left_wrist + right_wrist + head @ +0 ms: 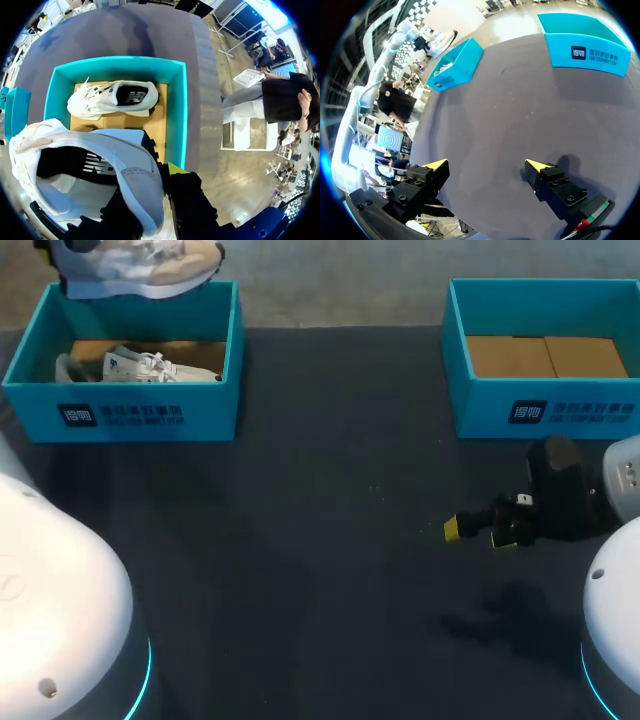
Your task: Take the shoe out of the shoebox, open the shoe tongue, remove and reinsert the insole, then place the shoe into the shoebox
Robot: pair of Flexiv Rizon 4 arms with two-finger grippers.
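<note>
Lifted shoe (140, 265) hangs above left shoebox (130, 415), top cut off at head view's edge. Left gripper (150, 196) clamps its heel end (one yellow tip shows, rest hidden behind shoe). Second shoe (150, 367) lies inside same box. Right gripper (478, 533) spread wide over table (330, 540), near right shoebox (560, 405).

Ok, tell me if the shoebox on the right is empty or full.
Empty: the right shoebox shows only its bare cardboard floor, nothing inside.

- Robot lab bench, seemingly.
- Dark table (320, 540); teal left shoebox (130, 410) at upper left, teal right shoebox (545, 405) at upper right.
- White left arm base (60, 620) lower left, right arm base (615, 625) lower right, both ringed in blue light.
</note>
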